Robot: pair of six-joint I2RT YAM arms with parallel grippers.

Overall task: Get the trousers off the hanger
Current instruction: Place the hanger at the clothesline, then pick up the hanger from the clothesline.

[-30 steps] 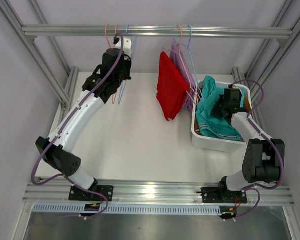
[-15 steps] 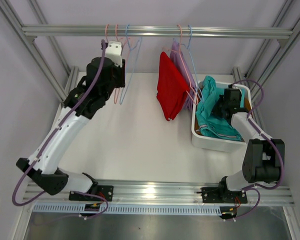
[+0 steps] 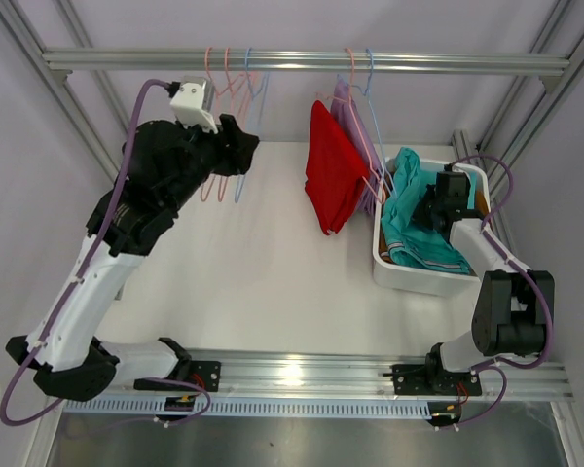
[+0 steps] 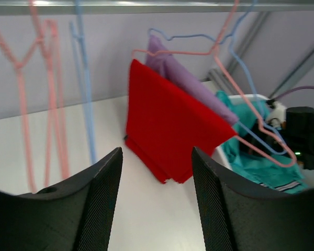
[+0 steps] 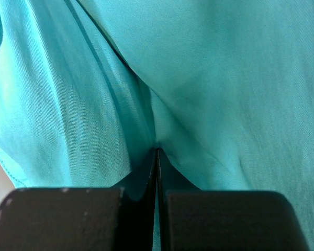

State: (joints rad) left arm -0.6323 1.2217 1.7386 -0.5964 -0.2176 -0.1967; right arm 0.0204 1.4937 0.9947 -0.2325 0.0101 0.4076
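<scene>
The red trousers (image 3: 331,180) hang folded over a pink hanger on the rail, with the lavender trousers (image 3: 346,107) on a blue hanger right behind them. Both show in the left wrist view, red (image 4: 172,125) and lavender (image 4: 188,86). My left gripper (image 3: 243,151) is open and empty, raised left of the red trousers and facing them (image 4: 156,157). The teal trousers (image 3: 414,219) lie in the white bin (image 3: 409,277). My right gripper (image 3: 433,206) is shut on the teal cloth (image 5: 199,78) inside the bin (image 5: 157,151). The yellow trousers are hidden.
Three empty pink and blue hangers (image 3: 229,107) hang on the metal rail (image 3: 302,61) beside my left gripper; they show at the left of the wrist view (image 4: 47,104). A brown patch (image 3: 481,199) shows at the bin's right edge. Frame posts stand at both sides.
My left arm has risen and swung its gripper out from the empty hangers, turning it right toward the red trousers. The right arm and the garments have not moved.
</scene>
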